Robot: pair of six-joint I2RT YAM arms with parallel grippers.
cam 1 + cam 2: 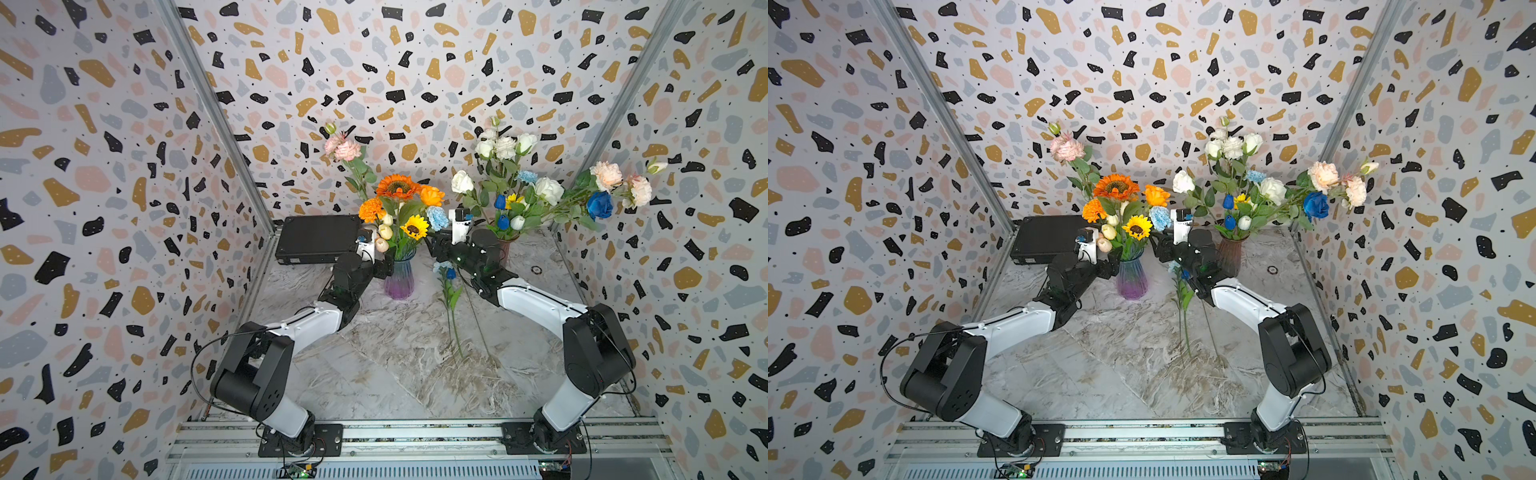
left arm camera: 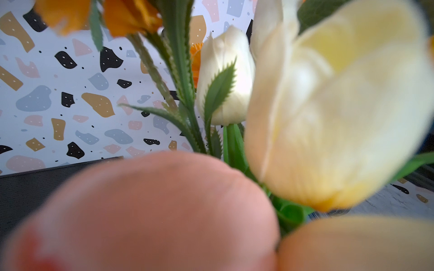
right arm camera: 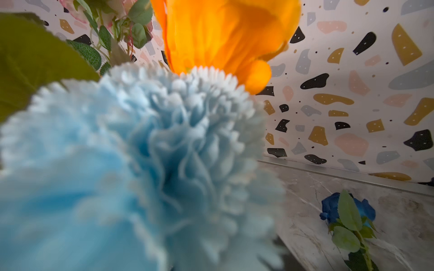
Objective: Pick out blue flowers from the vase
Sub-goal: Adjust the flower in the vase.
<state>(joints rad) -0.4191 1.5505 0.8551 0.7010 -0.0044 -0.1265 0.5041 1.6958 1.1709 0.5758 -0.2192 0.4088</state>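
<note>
a frilly pale sky-blue carnation (image 3: 145, 164) fills the right wrist view, standing in the purple vase (image 1: 399, 284) — right gripper (image 1: 434, 247) just beside it, left gripper (image 1: 384, 267) at the vase neck, whether either is clenched i cannot tell; a deep blue rose (image 1: 450, 273) lies on the table (image 1: 395, 353) nearby

The light in the booth is soft and even, brightest toward the back and dimmer in the near corners. The marbled grey surface (image 1: 395, 353) carries a pale sheen and only faint shadows. Both top views are sharp, though the terrazzo-patterned walls (image 1: 104, 208) splay and bend toward the edges. The left wrist view is swamped by a blurred peach tulip bud (image 2: 152, 211) and a soft-focus cream tulip (image 2: 328, 117). In the right wrist view, a frilly pale blue carnation (image 3: 117, 176) smears out of focus while the wall behind stays crisp.
</note>
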